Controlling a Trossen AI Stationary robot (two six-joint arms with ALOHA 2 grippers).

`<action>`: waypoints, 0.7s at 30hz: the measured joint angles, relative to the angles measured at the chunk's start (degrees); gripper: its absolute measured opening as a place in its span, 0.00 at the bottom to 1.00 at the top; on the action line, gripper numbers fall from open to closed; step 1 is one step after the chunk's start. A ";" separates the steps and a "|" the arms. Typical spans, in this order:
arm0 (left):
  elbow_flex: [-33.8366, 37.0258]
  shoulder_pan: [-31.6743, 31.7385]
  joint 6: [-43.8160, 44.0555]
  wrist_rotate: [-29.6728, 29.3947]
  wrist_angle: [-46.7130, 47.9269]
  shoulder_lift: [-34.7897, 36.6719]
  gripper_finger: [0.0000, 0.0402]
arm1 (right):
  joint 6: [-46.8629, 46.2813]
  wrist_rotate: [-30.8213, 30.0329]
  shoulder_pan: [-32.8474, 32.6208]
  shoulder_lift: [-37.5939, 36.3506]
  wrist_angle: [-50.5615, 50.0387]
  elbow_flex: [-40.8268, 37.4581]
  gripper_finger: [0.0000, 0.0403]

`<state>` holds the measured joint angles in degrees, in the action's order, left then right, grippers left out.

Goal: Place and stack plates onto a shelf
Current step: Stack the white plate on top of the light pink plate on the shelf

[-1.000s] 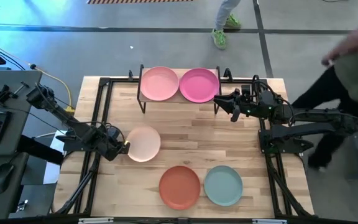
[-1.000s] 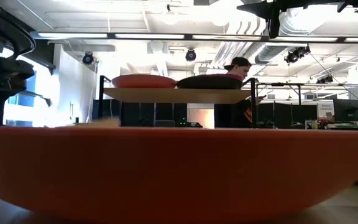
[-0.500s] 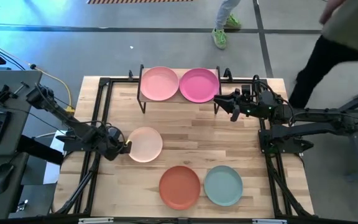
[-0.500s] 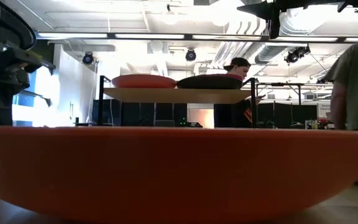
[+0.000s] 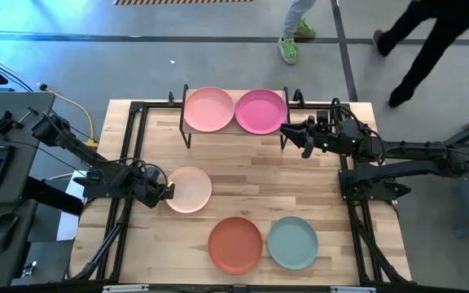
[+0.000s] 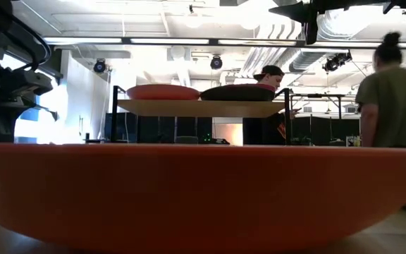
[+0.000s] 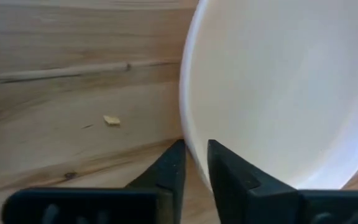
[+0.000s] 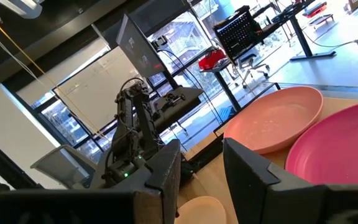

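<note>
The cream plate [image 5: 190, 189] lies flat on the slatted tabletop, left of centre. My left gripper [image 5: 166, 192] is at its left rim, closing on it. The pale pink plate [image 5: 210, 109] and the magenta plate [image 5: 260, 111] sit side by side on the shelf [image 5: 235, 129] at the far edge. The orange-red plate [image 5: 235, 244] and the pale teal plate [image 5: 292, 242] rest on the table near its front edge. My right gripper [image 5: 304, 138] hovers open just right of the shelf, touching nothing. No dark grey plate is in view. My left gripper is closing on the cream plate's left rim [image 7: 187, 140], which lies between the two fingers. One finger [image 7: 229, 177] lies over the plate's inside and the other [image 7: 169, 168] stands outside the rim. The fingers come steeply down from the table's left. The plate rests on the table.
The orange-red plate [image 6: 203, 190] fills the low view's foreground, with the shelf [image 6: 203, 108] behind it. A black metal frame [image 5: 133, 146] runs along the table's sides. Bare wood lies between the shelf and the front plates. People [image 6: 393, 99] move beyond the table.
My left gripper has edged slightly toward the table's right at the cream plate's rim, and the plate has shifted a little with it. A person beyond the table's far right corner has walked on.
</note>
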<state>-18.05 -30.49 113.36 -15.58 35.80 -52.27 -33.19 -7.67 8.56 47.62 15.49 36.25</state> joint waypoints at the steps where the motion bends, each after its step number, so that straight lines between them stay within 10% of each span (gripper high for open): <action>1: 0.00 0.16 -0.05 0.01 -0.10 0.00 0.10 | 0.00 0.00 0.00 0.00 0.00 0.00 0.26; 13: -1.78 0.15 -4.14 3.72 1.32 5.00 0.01 | -0.02 0.03 0.00 0.00 0.02 0.00 0.26; 21: -21.45 3.28 -15.33 1.24 17.76 11.34 0.00 | 0.04 -0.02 0.01 0.00 0.02 0.00 0.26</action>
<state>-39.50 -27.21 98.03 -14.34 53.56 -40.94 -33.15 -7.69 8.56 47.62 15.51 36.25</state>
